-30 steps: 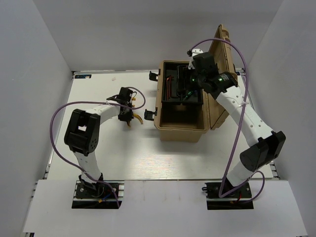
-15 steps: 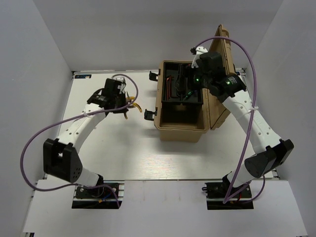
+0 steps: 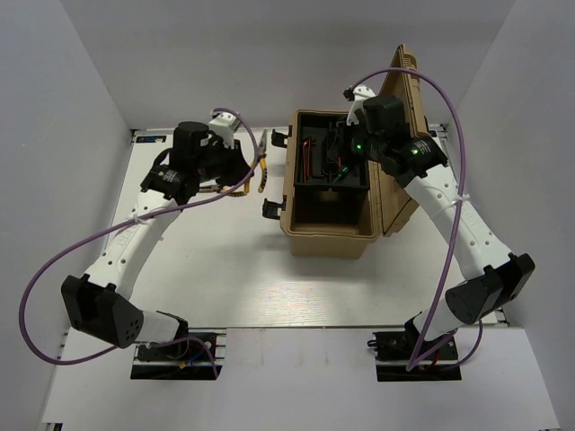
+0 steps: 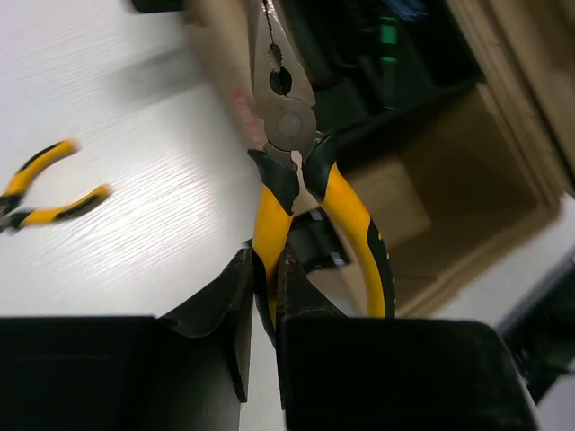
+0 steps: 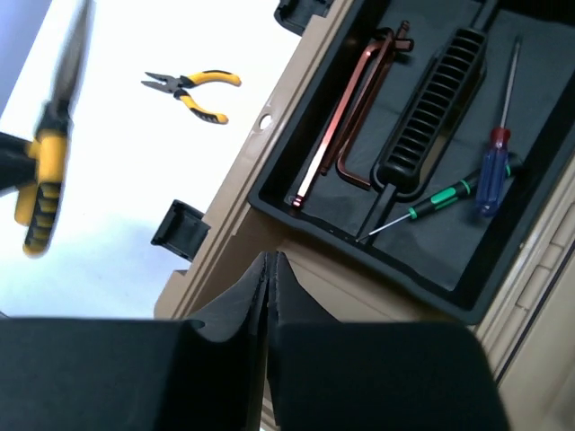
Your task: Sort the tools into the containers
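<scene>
Because the tan toolbox (image 3: 328, 241) is the biggest thing, I start there. It stands open in the upper middle of the top view, with its lid up. It looks hard and stiff.

My left gripper (image 4: 265, 269) is squeezed onto the big pliers (image 4: 289, 117). It pinches just one yellow handle and the other handle hangs free. The pliers are up in the air just left of the toolbox, nose pointing toward the back of the table. I think the metal nose is heavy, so they may swing or swivel in my grip. The rubbery handles are the good place to hold, because the smooth metal would slip.

A second pair of pliers (image 5: 189, 90) lies on the white table, in the upper left of the right wrist view. I would take it by the handles too.

My right gripper (image 5: 267, 269) is closed with nothing in it, above the black tray in the toolbox.

The thin hex keys (image 5: 346, 117) and the screwdrivers (image 5: 492, 175) lie in the black tray (image 5: 548, 99). They look light and stiff.
</scene>
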Action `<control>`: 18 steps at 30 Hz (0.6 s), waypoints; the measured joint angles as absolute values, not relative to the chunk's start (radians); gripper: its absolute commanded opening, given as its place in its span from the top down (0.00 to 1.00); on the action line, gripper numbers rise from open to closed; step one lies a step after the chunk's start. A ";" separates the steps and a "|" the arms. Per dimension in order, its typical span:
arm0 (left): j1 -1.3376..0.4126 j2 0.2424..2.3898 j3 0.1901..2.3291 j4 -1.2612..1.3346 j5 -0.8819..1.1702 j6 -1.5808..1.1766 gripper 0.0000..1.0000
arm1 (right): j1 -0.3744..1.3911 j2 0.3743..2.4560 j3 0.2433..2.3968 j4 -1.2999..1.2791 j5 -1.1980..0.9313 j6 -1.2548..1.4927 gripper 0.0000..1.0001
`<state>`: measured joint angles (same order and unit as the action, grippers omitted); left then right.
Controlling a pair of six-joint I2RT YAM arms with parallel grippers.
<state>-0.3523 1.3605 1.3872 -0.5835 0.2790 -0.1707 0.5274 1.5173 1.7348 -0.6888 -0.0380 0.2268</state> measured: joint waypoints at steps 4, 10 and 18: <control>-0.365 1.370 1.376 -0.524 0.483 -0.095 1.00 | 0.527 1.517 1.735 -0.685 -0.064 0.197 1.00; -0.392 1.419 1.390 -0.498 0.736 0.030 1.00 | 0.524 1.513 1.746 -0.685 -0.043 0.172 1.00; -0.454 1.646 1.508 -0.553 0.899 0.138 1.00 | 0.514 1.495 1.811 -0.710 0.025 0.141 1.00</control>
<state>-0.4538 1.6459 1.5078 -0.5533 0.8993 0.1383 0.5137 1.4948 1.8107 -0.7105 0.0250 0.1410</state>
